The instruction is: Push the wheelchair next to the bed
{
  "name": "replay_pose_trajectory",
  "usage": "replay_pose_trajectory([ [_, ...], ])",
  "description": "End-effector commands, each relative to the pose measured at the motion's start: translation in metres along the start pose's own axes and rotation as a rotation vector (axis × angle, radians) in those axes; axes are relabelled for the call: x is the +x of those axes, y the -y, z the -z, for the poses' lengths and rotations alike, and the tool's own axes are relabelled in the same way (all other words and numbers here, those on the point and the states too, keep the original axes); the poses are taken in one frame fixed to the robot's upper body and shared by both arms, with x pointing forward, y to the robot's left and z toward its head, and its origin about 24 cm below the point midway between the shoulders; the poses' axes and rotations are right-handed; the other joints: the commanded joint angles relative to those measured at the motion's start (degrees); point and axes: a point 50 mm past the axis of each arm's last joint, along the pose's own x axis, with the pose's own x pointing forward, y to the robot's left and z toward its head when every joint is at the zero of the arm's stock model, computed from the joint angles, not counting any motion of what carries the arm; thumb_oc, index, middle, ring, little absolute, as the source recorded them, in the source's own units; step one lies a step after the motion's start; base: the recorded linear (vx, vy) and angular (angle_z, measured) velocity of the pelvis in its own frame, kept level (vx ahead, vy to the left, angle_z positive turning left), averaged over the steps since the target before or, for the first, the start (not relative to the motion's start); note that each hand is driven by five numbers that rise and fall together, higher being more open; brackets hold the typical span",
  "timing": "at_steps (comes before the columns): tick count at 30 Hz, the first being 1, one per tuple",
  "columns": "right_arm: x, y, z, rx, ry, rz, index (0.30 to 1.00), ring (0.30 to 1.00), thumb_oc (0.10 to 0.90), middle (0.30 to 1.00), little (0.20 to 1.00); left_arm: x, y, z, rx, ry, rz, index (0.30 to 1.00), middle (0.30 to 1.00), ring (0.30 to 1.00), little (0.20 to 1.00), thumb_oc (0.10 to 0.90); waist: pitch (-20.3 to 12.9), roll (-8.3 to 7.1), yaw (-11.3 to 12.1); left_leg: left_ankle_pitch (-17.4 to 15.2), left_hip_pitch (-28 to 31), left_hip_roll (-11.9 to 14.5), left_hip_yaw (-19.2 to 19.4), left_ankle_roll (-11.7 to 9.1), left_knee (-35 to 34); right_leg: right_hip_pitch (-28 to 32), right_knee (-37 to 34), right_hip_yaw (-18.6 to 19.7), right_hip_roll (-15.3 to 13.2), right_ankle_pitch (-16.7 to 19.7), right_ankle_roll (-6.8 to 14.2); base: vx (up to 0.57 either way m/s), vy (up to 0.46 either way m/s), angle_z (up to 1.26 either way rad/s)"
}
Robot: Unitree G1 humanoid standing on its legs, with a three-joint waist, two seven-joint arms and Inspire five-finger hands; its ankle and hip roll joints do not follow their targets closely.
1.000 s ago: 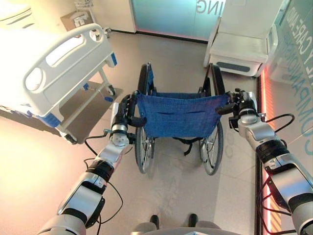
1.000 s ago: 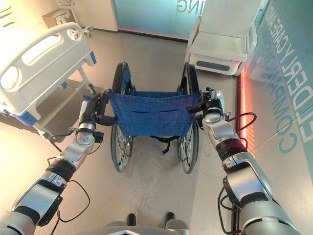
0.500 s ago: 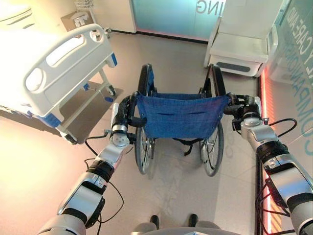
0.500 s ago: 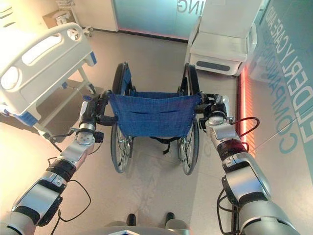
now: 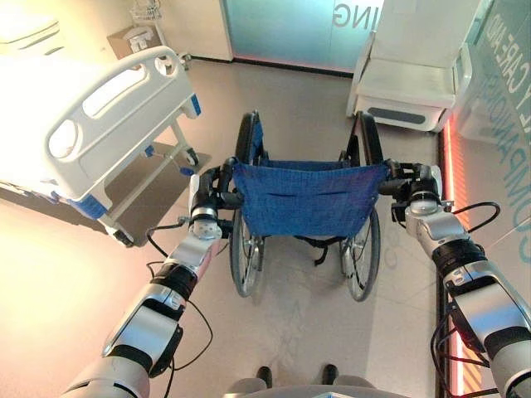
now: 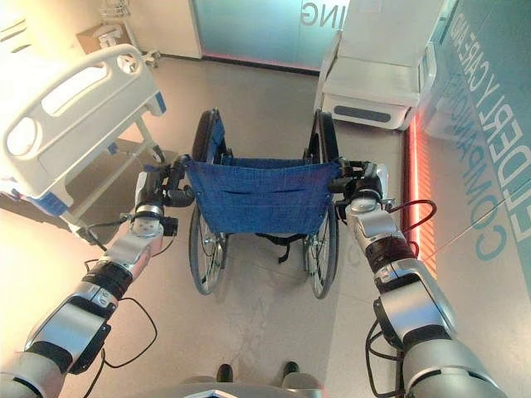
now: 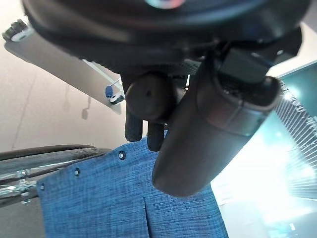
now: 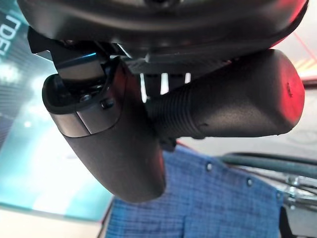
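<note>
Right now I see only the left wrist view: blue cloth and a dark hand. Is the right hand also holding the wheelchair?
Observer: Yes. The right hand is curled round the ribbed black push handle of the blue-backed wheelchair.
Operator: And where is the bed?
Observer: The white hospital bed stands ahead on the robot's left, apart from the wheelchair.
Operator: Is anything straight ahead?
Observer: A white cushioned chair stands beyond the wheelchair, ahead to the right.
</note>
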Motion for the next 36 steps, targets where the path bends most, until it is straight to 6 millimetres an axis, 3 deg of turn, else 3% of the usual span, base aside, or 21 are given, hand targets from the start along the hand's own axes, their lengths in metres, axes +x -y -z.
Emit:
replay_pose_trajectory([
  [1,-0.010,-0.038,-0.039,-0.042,0.142,-0.159,0.300,0.300,0.400,0.300,0.300,0.020,-0.024,-0.045,0.098,0.072,0.017,0.300,0.300,0.300,0.300,0.400,-1.06,-1.26,1.04,-2.95,-0.96,-5.50,0.88,1.77,0.66,-0.24,1.81,2.54,0.99,-1.45,-1.68,0.00,0.000,0.00],
  [8,-0.012,-0.039,-0.050,-0.101,0.197,-0.139,0.300,0.300,0.400,0.300,0.300,0.023,-0.028,-0.058,0.214,0.107,0.044,0.300,0.300,0.300,0.300,0.400,-0.57,-0.63,0.59,-3.08,-1.29,-5.57,1.50,1.83,1.01,-0.70,1.95,2.93,0.80,-1.36,-1.63,0.00,0.000,0.00],
  [15,-0.015,-0.040,-0.052,-0.147,0.241,-0.132,0.300,0.300,0.400,0.300,0.300,0.021,-0.025,-0.057,0.215,0.143,0.051,0.300,0.300,0.300,0.300,0.400,-0.11,-0.38,0.37,-3.14,-1.43,-5.90,1.61,2.03,1.26,-0.89,2.17,3.37,0.67,-1.25,-1.62,0.00,0.000,0.00],
  [36,-0.024,-0.039,-0.040,-0.113,0.315,-0.089,0.300,0.300,0.400,0.300,0.300,0.005,-0.009,-0.029,0.084,0.199,0.049,0.300,0.300,0.300,0.300,0.400,1.19,-0.40,0.80,-3.60,-2.02,-6.92,1.46,3.04,1.66,-2.12,3.73,3.84,-0.84,-1.17,-1.01,0.05,0.037,0.00],
])
